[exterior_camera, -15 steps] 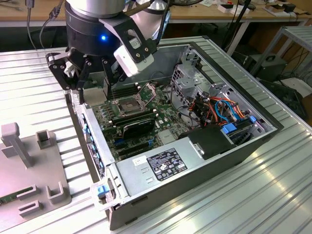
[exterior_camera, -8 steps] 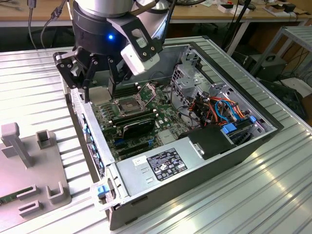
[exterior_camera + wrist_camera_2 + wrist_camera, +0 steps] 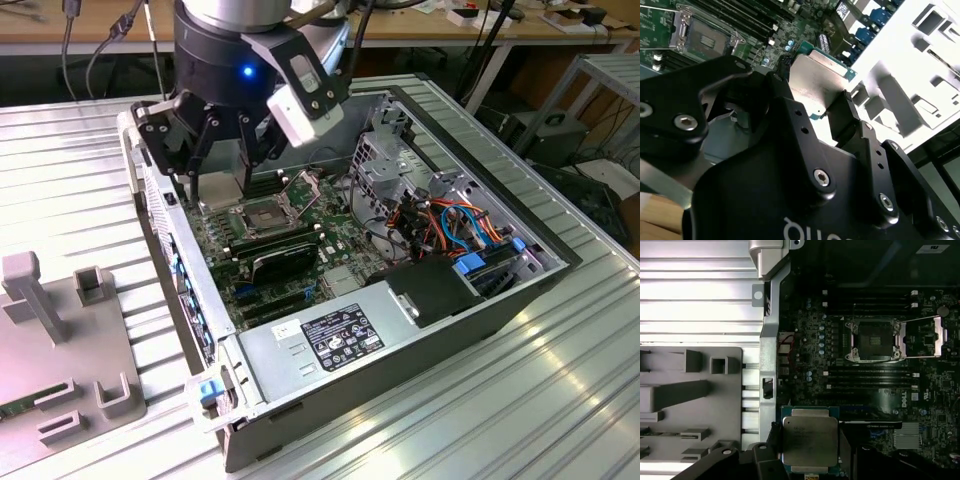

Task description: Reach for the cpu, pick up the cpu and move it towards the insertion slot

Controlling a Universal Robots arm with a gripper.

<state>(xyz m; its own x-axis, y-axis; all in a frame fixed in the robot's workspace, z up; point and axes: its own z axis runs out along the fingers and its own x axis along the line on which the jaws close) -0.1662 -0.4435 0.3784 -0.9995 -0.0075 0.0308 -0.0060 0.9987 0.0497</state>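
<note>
My black claw [image 3: 807,460] was clenched on the thin square grey-tan metallic cpu [image 3: 809,440], carried above the green motherboard, near the silver-framed square insertion slot [image 3: 875,340]. Judgement: keep it level, align edges squarely before descending.

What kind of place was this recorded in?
Likely a robotics lab or workshop: an opened computer case on a ribbed metal table, cluttered workbenches behind, the claw holding a cpu.
</note>
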